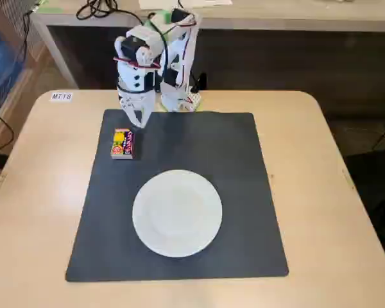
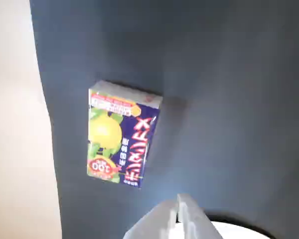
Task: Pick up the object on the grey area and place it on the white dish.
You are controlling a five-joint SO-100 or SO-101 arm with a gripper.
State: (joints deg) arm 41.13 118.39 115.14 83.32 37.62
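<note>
Snack packet [image 1: 122, 143] flat on the grey mat [image 1: 244, 160], close to the mat's far-left corner in the fixed view, just inside the left edge and a short way in from the far edge. Long side running roughly parallel to that left edge. Seen closer in the wrist view [image 2: 122, 135]: purple face with a yellow fruit picture, green leaves, a red and orange band along one short end, white lettering down one long side. Lying free, touched by nothing.

White plate [image 1: 177, 213] empty, resting on the mat's near half, about midway between left and right edges, well apart from the packet. Only a sliver of its rim [image 2: 234, 232] showing at the bottom of the wrist view.

White arm folded at the table's far edge, base just beyond the mat's far edge. Gripper [image 1: 136, 119] pointing down over the mat's far-left corner, hanging just beyond the packet's far end, not touching it. Fingers [image 2: 182, 219] entering the wrist view from the bottom edge, drawn nearly together with only a thin dark seam between them, holding nothing.

Beige tabletop [image 1: 45, 192] bare around the mat, a small white label [image 1: 61, 96] near its far-left corner.
</note>
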